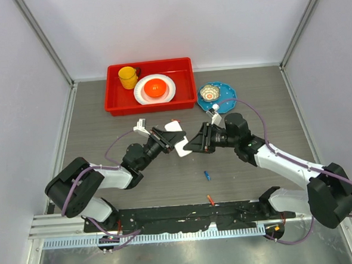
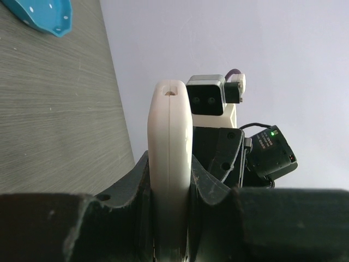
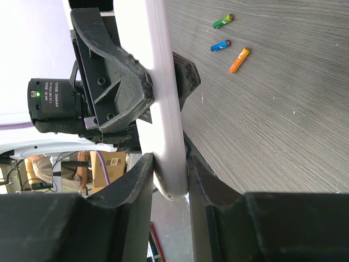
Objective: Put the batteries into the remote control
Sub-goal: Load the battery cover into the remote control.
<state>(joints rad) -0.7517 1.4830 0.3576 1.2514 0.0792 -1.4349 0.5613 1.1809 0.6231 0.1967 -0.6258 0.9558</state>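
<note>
You had the left gripper [image 2: 170,164] and right gripper [image 3: 170,164] both clamped on the remote control [image 3: 163,98], while the batteries [image 3: 221,45] lay loose beneath it, nearer the right one.

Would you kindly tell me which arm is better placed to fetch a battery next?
Right, probably. The left gripper and right gripper both clamp the remote between them. The blue battery and orange battery lie on the table nearer the right one, so it could let go and fetch.

Left fingers [image 1: 166,138], right fingers [image 1: 196,141] both clamp remote control [image 1: 182,148]; blue battery [image 1: 207,175] nearby.
</note>
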